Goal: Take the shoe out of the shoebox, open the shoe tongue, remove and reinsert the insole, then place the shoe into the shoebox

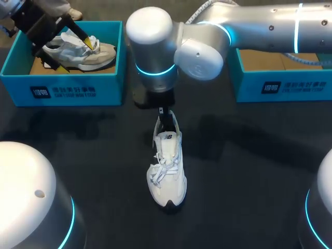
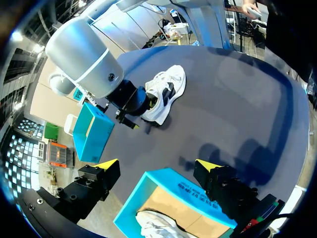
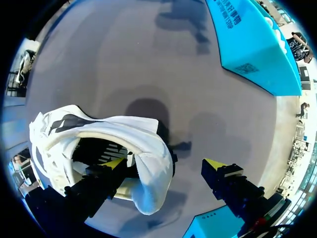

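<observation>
Right claw point(image 3: 166, 164) wide open at the heel of the white shoe point(image 1: 167, 171): one finger point(image 3: 114, 163) sits inside the shoe opening, the other is clear outside the heel, so no grip. Shoe stands upright mid-worktop point(image 1: 249, 171), toe toward the robot, outside both boxes. Left claw point(image 2: 157, 166) wide open, empty, over the left shoebox point(image 1: 62, 88), which holds a second shoe point(image 1: 85, 54).
</observation>
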`<state>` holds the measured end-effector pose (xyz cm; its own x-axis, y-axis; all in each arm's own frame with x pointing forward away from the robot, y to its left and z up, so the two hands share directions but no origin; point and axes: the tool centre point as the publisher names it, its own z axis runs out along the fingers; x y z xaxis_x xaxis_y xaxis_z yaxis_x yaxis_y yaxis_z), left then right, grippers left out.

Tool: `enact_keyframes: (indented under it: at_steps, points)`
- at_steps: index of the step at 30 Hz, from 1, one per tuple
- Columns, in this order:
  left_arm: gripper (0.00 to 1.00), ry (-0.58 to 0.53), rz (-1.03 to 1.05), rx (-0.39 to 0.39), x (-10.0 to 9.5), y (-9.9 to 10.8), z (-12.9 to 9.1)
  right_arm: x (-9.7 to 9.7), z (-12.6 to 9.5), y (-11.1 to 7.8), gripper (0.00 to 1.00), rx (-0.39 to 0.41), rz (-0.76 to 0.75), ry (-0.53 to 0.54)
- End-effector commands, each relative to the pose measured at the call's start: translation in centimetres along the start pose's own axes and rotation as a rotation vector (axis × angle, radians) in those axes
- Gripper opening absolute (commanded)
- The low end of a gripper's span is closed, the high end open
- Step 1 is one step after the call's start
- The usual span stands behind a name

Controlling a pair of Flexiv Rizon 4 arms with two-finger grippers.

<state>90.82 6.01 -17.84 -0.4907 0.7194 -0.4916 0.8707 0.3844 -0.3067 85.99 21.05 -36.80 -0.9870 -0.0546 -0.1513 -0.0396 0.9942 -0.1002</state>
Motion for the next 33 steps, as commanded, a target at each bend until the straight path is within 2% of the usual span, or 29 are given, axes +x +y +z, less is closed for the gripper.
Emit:
enact_keyframes:
  at_steps: [1, 6, 7, 8, 9, 10, 17, 21, 24, 26, 30, 33]
  points:
    - [1.00, 0.004, 0.000, -0.001, 0.0, 0.0, -0.1, -0.3, 1.0, 0.4, 1.00, 0.000, -0.003, 0.011]
    - [1.00, 0.004, 0.000, -0.001, 0.0, 0.0, -0.1, -0.1, 1.4, 0.6, 1.00, -0.001, -0.002, 0.027]
    - [1.00, 0.004, 0.000, -0.001, 0.0, 0.0, -0.1, 0.0, 1.4, 0.6, 0.93, -0.001, -0.004, 0.030]
    - [1.00, 0.004, 0.000, -0.001, 0.0, 0.0, -0.1, 0.1, 1.5, 0.5, 0.73, 0.001, -0.004, 0.036]
    - [1.00, 0.004, 0.000, -0.001, 0.0, 0.0, -0.1, 0.2, 1.6, 0.6, 0.64, 0.001, -0.005, 0.038]
    - [1.00, 0.004, 0.000, -0.001, 0.0, 0.0, -0.1, 0.2, 1.6, 0.6, 0.58, 0.001, -0.004, 0.042]
    - [1.00, 0.004, 0.000, -0.001, 0.0, 0.0, -0.1, 0.7, 2.0, 0.4, 0.37, 0.001, 0.006, 0.059]
    - [1.00, 0.004, 0.000, -0.001, 0.0, 0.0, -0.1, 0.8, 2.2, 0.4, 0.29, 0.004, 0.014, 0.065]
    - [1.00, 0.004, 0.000, -0.001, 0.0, 0.0, -0.1, 1.0, 2.4, 0.5, 0.16, 0.004, 0.025, 0.069]
    - [1.00, 0.004, 0.000, -0.001, 0.0, 0.0, -0.1, 1.2, 2.5, 0.5, 0.00, 0.008, 0.035, 0.071]
    - [1.00, 0.004, 0.000, -0.001, 0.0, 0.0, -0.1, 1.2, 2.4, 0.6, 0.00, 0.019, 0.071, 0.064]
    - [1.00, 0.004, 0.000, -0.001, 0.0, 0.0, -0.1, 1.4, 1.2, 0.5, 0.00, 0.017, 0.085, 0.062]
